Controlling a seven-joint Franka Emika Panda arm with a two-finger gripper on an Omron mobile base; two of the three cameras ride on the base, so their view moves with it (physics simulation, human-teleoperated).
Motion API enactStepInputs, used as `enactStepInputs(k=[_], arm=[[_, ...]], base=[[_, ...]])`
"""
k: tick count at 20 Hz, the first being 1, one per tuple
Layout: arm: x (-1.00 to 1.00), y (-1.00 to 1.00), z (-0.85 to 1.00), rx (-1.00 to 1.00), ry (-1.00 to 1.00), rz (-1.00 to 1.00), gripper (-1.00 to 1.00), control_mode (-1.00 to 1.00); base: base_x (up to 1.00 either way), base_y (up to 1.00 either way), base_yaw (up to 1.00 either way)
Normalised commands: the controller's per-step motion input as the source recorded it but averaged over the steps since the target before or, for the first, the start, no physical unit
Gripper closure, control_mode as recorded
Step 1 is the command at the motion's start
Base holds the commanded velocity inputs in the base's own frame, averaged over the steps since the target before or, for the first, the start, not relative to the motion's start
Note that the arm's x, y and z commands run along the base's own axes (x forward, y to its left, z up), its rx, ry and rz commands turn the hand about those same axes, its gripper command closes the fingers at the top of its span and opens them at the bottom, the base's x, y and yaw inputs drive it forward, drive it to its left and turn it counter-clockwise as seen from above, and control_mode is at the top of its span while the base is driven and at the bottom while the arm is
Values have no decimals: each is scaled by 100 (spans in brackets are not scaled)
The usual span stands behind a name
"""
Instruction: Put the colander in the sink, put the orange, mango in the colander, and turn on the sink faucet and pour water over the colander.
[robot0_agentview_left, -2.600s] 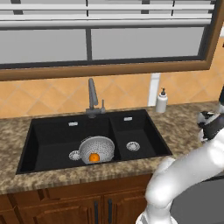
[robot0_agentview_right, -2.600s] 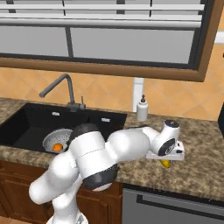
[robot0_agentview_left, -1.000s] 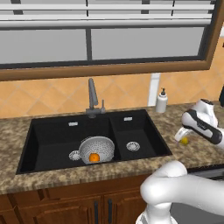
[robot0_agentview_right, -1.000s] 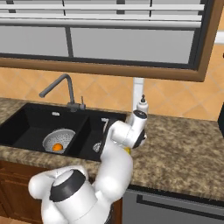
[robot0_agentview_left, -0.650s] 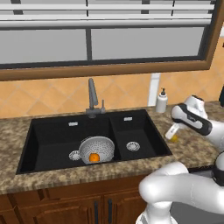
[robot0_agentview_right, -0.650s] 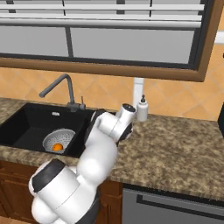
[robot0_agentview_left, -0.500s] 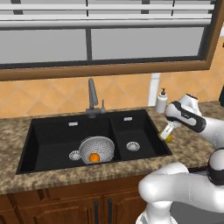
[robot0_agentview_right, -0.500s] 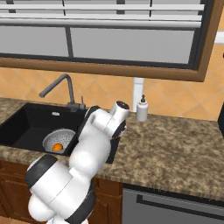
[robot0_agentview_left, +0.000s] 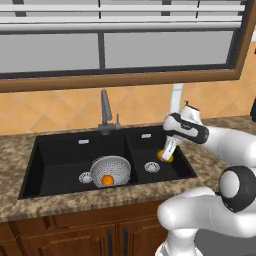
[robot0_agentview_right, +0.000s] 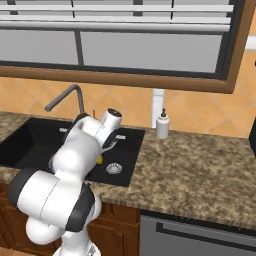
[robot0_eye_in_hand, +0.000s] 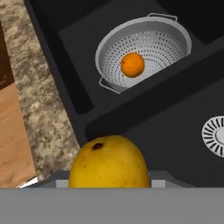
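Over the sink (robot0_agentview_left: 60, 165), the end effector (robot0_agentview_left: 167, 154) grips the mango (robot0_eye_in_hand: 109, 164) upright.

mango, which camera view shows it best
The hand view: the mango sits large and close at the bottom, its yellow skin and dark stem spot clear. In the left base view it is a small yellow shape at the tool over the sink's right basin. In the right base view the arm hides all but a yellow sliver.
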Motion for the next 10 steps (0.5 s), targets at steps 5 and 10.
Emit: enactStepInputs(k=[5, 10], arm=[[14, 86, 3, 0, -12, 11, 100, -100], [8, 60, 0, 11, -8, 6, 100, -100]], base=[[0, 0, 0], [0, 0, 0]])
